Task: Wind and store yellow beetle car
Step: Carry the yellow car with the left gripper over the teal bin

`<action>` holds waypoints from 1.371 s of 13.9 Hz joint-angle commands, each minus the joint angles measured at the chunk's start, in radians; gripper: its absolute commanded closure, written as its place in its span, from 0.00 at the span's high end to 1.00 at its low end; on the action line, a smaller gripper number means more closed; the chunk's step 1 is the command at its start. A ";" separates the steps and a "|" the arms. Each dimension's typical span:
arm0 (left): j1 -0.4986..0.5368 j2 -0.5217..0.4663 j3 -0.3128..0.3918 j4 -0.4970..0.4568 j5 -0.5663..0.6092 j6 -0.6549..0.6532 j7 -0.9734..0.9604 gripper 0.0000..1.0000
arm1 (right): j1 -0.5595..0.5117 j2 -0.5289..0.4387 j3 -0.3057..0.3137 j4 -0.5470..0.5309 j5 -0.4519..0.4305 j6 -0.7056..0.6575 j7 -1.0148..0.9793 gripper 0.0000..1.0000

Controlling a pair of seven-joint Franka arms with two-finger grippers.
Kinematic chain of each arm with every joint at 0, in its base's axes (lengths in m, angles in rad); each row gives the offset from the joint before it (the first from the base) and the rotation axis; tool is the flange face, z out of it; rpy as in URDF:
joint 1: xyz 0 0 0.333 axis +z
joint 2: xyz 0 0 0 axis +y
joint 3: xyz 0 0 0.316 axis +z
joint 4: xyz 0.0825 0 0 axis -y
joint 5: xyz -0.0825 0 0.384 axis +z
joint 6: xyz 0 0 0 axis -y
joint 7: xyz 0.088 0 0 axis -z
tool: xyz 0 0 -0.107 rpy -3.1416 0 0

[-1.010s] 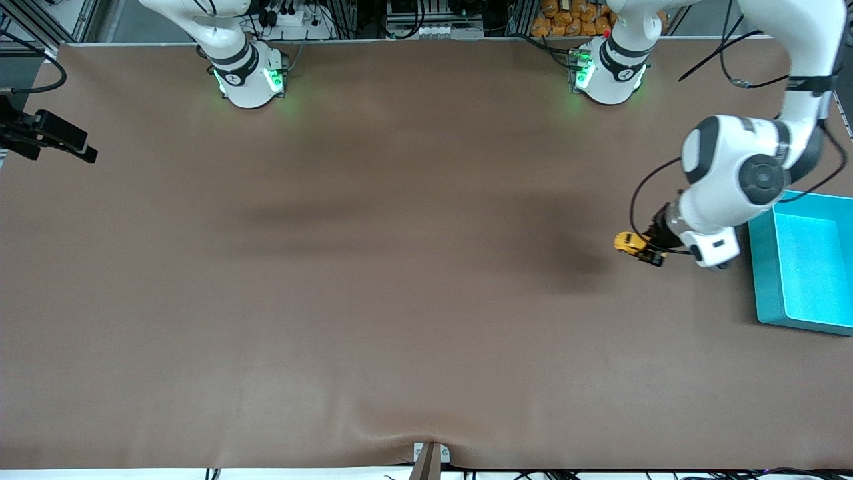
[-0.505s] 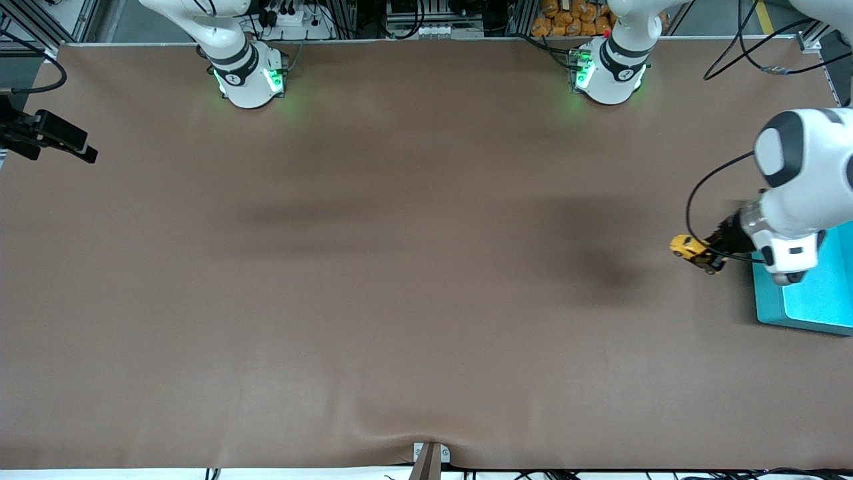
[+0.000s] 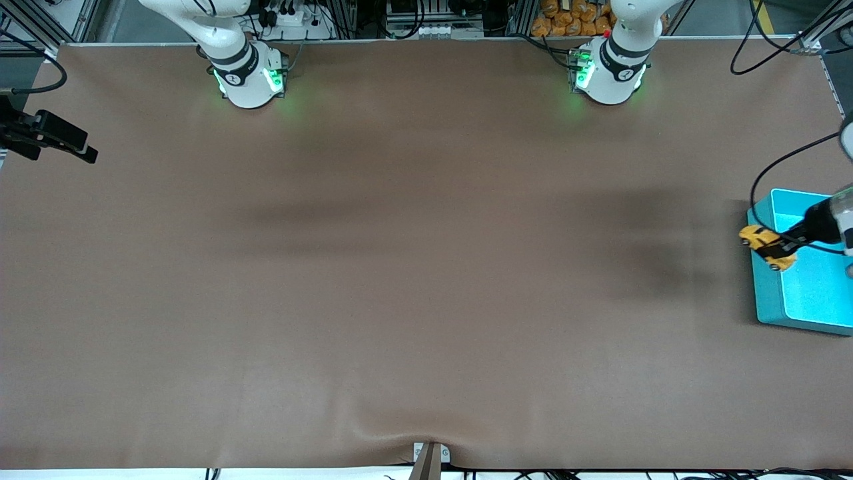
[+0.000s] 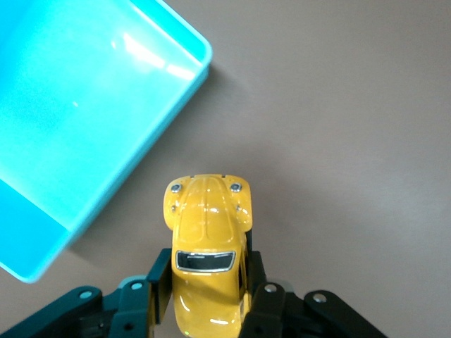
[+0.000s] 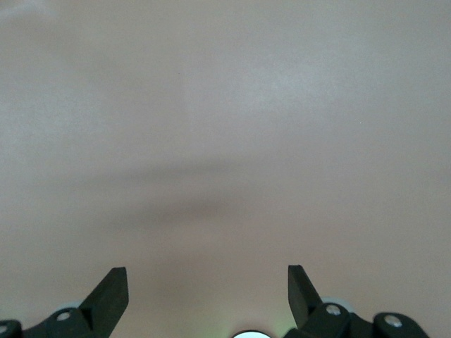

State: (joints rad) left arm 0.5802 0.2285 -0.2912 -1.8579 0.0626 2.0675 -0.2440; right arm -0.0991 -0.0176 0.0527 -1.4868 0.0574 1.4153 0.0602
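My left gripper [image 3: 780,248] is shut on the yellow beetle car [image 3: 763,243], holding it in the air over the rim of the teal bin [image 3: 766,293] at the left arm's end of the table. In the left wrist view the car [image 4: 207,260] sits between my two fingers [image 4: 158,282], its nose over the brown table beside the teal bin [image 4: 141,148]. My right gripper [image 5: 206,282] is open and empty over bare table; it is at the left edge of the front view.
The brown table mat [image 3: 400,267] spreads wide. The teal bin's inside [image 3: 813,287] holds nothing visible. My black right gripper [image 3: 46,137] sticks in at the right arm's end.
My left gripper has carried the car from over the open table toward the left arm's end, arriving over the bin's rim. The right arm has not moved.
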 commanded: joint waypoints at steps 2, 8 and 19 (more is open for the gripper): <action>0.090 0.073 -0.011 0.072 0.080 -0.026 0.245 0.00 | -0.019 -0.007 0.013 -0.006 -0.013 0.002 0.001 1.00; 0.133 0.254 -0.005 0.252 0.299 -0.026 0.466 0.00 | -0.016 -0.007 0.013 -0.006 -0.013 0.004 0.001 1.00; 0.179 0.408 -0.005 0.310 0.379 0.094 0.575 0.00 | -0.013 -0.004 0.013 -0.007 -0.013 0.007 0.001 1.00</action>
State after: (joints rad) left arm 0.7343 0.6090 -0.2856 -1.5744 0.4053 2.1279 0.3150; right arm -0.0991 -0.0161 0.0525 -1.4872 0.0573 1.4153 0.0602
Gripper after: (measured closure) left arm 0.542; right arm 0.000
